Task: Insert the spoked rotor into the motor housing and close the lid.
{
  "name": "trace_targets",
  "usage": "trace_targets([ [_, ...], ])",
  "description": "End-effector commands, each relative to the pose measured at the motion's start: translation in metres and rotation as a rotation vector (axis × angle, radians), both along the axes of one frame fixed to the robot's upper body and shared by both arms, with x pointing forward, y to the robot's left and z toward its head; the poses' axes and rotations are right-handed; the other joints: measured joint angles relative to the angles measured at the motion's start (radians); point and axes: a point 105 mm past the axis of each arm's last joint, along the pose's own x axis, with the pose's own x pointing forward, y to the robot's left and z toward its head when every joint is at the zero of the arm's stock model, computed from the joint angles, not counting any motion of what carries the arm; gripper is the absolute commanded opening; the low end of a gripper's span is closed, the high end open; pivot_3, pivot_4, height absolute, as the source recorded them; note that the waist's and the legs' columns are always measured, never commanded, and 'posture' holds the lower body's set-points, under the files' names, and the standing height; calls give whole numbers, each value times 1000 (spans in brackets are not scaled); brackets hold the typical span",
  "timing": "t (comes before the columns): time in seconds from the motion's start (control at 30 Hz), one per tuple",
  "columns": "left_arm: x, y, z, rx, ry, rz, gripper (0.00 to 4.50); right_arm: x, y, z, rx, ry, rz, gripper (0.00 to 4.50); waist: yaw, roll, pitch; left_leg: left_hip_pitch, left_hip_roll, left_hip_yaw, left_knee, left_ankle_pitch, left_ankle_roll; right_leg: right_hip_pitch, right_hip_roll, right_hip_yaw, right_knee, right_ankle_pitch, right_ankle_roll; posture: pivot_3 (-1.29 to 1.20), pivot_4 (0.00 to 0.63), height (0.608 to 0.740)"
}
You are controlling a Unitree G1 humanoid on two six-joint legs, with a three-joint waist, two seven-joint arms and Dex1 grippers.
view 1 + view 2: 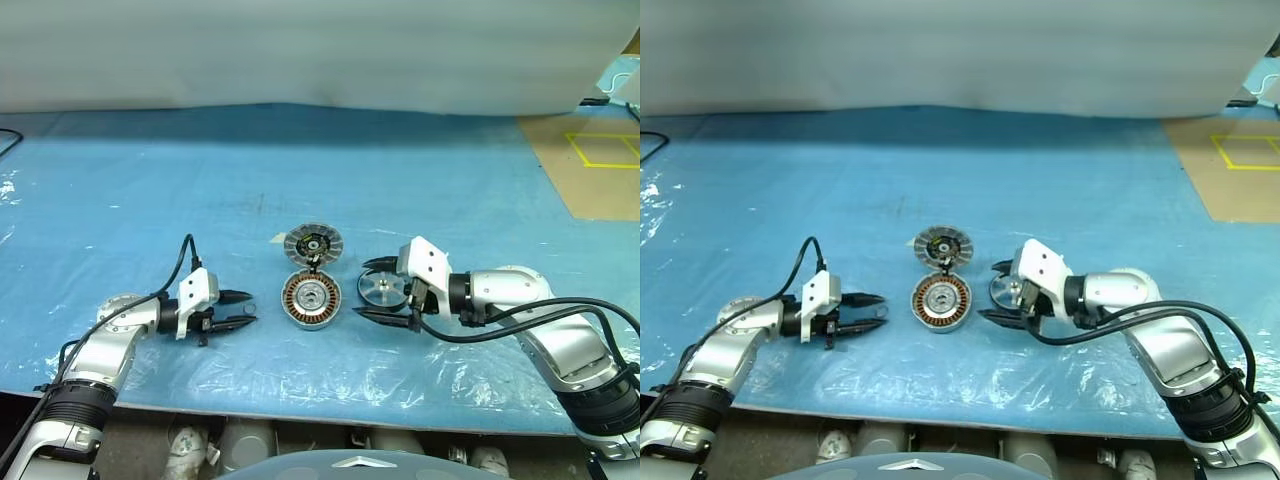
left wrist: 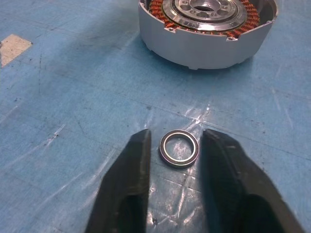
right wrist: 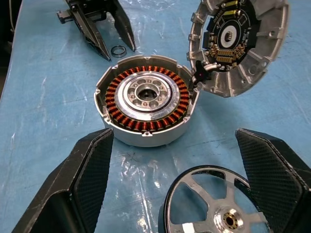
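Observation:
The motor housing (image 1: 307, 300), with copper windings around a silver hub, lies open at the middle of the blue sheet. The lid (image 1: 313, 243) stands tilted just behind it, joined at the housing's rim, its inner side showing (image 3: 236, 43). Right of the housing the spoked rotor (image 1: 382, 290) lies flat. My right gripper (image 1: 368, 289) is open wide, one finger on each side of the rotor (image 3: 214, 206). My left gripper (image 2: 177, 133) rests left of the housing, its jaws narrowly apart around a small metal ring (image 2: 179, 148) that lies on the sheet.
The blue plastic sheet (image 1: 150, 180) covers the table, and its front edge runs just below both arms. A tan board with yellow tape (image 1: 600, 165) lies at the back right. A pale wall (image 1: 300, 50) closes the far side.

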Motion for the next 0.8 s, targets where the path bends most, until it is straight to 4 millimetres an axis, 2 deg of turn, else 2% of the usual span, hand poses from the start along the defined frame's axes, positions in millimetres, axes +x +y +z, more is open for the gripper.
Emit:
trace_targets([
  [0.03,-4,3,-9,61,30,-18,863,1,2,14,26,-40,5,4160,0,0,0,0,0,0,0,0,0,0,0,0,0,0,0,0,150,740],
  [0.27,-6,3,-7,41,48,-36,863,3,4,17,27,-44,-1,4160,-1,0,0,0,0,0,0,0,0,0,0,0,0,0,0,0,150,740],
  [0.4,7,2,3,-21,17,48,707,5,7,27,99,-36,-23,4160,-1,0,0,0,0,0,0,0,0,0,0,0,0,0,0,0,150,740],
  [0.5,11,-4,24,-115,10,54,707,1,6,30,117,-26,-22,4160,3,0,0,0,0,0,0,0,0,0,0,0,1,0,0,0,150,740],
  [0.63,-2,-14,41,-74,-50,-65,707,-4,2,29,139,10,-39,4160,5,0,0,-1,0,0,0,0,0,0,0,0,0,0,0,0,150,740],
  [0.73,-5,-30,82,-227,-45,-103,707,-10,4,29,141,22,-26,4160,5,0,0,-1,0,0,0,0,0,-1,0,0,0,0,0,0,150,740],
  [0.8,-7,-40,98,-260,-53,-152,707,-14,4,31,144,22,-12,4160,6,0,0,-2,0,0,0,0,0,-1,0,0,0,0,0,0,150,740],
])
